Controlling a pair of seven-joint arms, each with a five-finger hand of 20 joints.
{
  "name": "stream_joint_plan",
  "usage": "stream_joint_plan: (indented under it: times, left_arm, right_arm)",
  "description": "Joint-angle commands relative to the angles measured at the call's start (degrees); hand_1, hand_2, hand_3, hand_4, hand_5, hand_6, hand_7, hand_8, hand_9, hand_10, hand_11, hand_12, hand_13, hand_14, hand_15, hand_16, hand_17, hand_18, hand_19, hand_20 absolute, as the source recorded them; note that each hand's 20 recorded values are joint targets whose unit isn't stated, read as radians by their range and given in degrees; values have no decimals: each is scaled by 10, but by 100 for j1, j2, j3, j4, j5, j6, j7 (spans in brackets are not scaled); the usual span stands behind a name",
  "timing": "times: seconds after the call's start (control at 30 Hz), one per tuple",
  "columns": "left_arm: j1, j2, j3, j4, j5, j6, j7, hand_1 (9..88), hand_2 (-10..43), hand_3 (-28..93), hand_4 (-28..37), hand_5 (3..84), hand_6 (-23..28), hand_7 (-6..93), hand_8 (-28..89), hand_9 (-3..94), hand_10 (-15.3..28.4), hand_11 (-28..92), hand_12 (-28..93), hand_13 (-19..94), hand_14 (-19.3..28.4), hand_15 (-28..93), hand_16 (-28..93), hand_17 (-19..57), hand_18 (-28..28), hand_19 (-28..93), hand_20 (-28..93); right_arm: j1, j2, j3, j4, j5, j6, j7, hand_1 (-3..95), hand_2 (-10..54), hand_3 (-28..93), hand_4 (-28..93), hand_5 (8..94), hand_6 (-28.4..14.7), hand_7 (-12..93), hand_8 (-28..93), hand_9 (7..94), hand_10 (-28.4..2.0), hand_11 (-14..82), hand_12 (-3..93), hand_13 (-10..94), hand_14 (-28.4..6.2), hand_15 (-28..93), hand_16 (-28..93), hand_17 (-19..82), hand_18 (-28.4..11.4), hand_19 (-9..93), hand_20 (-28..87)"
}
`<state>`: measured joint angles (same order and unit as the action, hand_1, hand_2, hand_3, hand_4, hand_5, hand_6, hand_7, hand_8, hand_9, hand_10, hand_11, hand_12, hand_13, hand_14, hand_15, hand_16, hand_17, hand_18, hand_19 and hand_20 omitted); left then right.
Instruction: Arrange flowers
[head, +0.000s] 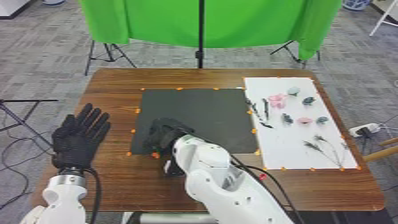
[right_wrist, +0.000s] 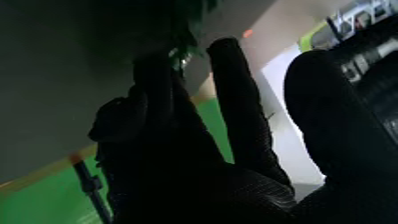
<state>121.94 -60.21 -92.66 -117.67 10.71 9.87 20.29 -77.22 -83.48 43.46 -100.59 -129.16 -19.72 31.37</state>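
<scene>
Head view faces down — wrist view close.

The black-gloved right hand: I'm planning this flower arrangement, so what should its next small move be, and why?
Probably draw away from the green leafy foliage on the dark grey rectangular mat and go toward the white sheet: the foliage shows beside the black-gloved right hand, which is at the mat's near left part, while the pink flowers lie on the white rectangular sheet.

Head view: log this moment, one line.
Right hand: over dark mat | left hand: open, beside mat | pink flowers: on white sheet
</scene>
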Motion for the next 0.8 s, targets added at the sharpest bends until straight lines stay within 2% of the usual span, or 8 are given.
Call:
stream_joint_plan:
  times: [0.03, 0.2, 0.27, 0.33, 0.37, 0.47, 0.6, 0.8]
  left_arm:
    - [244, -200, -93, -14, -27, -51, 12, 288, 124, 783, -283, 434, 97, 76, -90, 367, 148, 178, 73, 260, 158, 301, -73, -86, 138, 333, 94]
    - [324, -273, -168, -51, -21, -69, 2, 287, 124, 783, -283, 434, 98, 76, -89, 367, 149, 177, 73, 260, 158, 300, -74, -87, 138, 333, 94]
    - [320, -267, -183, -65, -13, -111, 32, 287, 123, 783, -283, 434, 98, 75, -89, 366, 148, 177, 73, 260, 158, 300, -74, -87, 138, 333, 94]
    - [352, -273, -200, -79, 1, -129, 44, 287, 122, 783, -283, 433, 97, 76, -89, 365, 148, 177, 73, 260, 158, 300, -74, -87, 138, 333, 94]
    - [414, -273, -238, -117, -21, -115, 68, 287, 122, 783, -283, 433, 97, 76, -89, 365, 148, 176, 73, 260, 158, 299, -75, -86, 138, 333, 94]
    - [478, -230, -325, -151, -27, -102, 165, 286, 120, 784, -283, 431, 96, 76, -89, 365, 148, 176, 73, 259, 157, 296, -74, -86, 138, 332, 94]
    - [545, -231, -471, -182, -75, -139, 316, 287, 120, 785, -283, 432, 96, 75, -89, 365, 148, 175, 74, 259, 157, 293, -73, -86, 138, 332, 94]
    - [628, -167, -627, -268, -62, -184, 528, 287, 118, 785, -283, 432, 96, 75, -89, 365, 147, 174, 74, 259, 157, 291, -71, -83, 137, 328, 93]
  right_arm:
    - [-268, 366, 277, -703, 408, 866, -241, 319, 44, 722, -195, 623, -34, 92, -111, 381, -275, 157, 149, 243, -277, 768, 106, 214, -269, 891, 541]
    - [-582, 875, 992, -1164, 550, 1543, -296, 289, 6, 788, -196, 621, -32, 109, -112, 371, -266, 162, 147, 228, -268, 761, 87, 205, -262, 884, 541]
    - [-738, 1166, 1375, -1262, 330, 1979, -357, 292, -14, 820, -213, 610, -35, 121, -117, 394, -261, 176, 149, 230, -264, 758, 81, 204, -260, 881, 539]
    - [-907, 1473, 1803, -1420, 289, 2199, -116, 299, -28, 841, -224, 602, -36, 125, -122, 419, -253, 186, 149, 252, -253, 751, 79, 204, -258, 878, 536]
    - [-1007, 1661, 2058, -1487, 245, 2263, 22, 303, -40, 852, -228, 591, -42, 126, -123, 435, -251, 194, 149, 263, -251, 750, 81, 207, -258, 876, 534]
    - [-1400, 2152, 2606, -1640, -57, 2633, 239, 314, -67, 862, -242, 562, -66, 131, -125, 465, -246, 212, 152, 292, -244, 748, 88, 218, -261, 873, 524]
    - [-1936, 2623, 3273, -1853, -387, 2685, 475, 330, -94, 873, -270, 580, -74, 138, -127, 503, -234, 228, 152, 330, -229, 740, 117, 227, -259, 875, 503]
    - [-3148, 3044, 4498, -2285, -839, 2326, 880, 331, -95, 864, -280, 591, -74, 139, -128, 525, -225, 239, 155, 350, -221, 738, 126, 234, -261, 877, 497]
